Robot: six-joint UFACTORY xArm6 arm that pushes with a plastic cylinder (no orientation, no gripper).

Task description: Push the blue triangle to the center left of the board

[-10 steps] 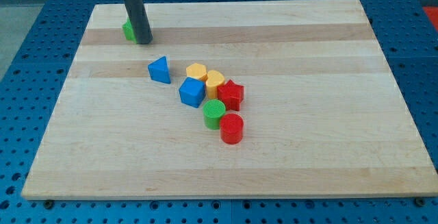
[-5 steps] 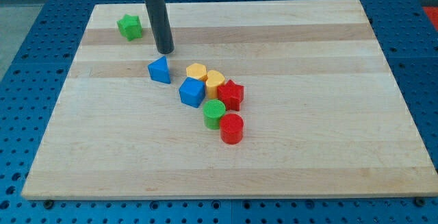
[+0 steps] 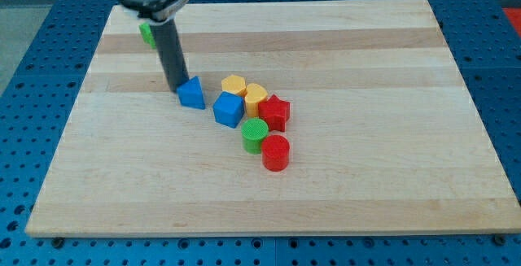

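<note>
The blue triangle lies on the wooden board, left of the board's middle and a little toward the view's top. My tip stands right against the triangle's upper left side, touching it or nearly so. The dark rod rises from there toward the view's top left and covers most of a green block near the board's top left corner.
A cluster sits just right of the triangle: a blue cube, two yellow blocks, a red star-shaped block, a green cylinder and a red cylinder.
My tip slid low from beside the green block to just beyond the triangle toward the view's top, then over to the triangle's upper left side. The triangle has shifted slightly right and toward the view's bottom.
</note>
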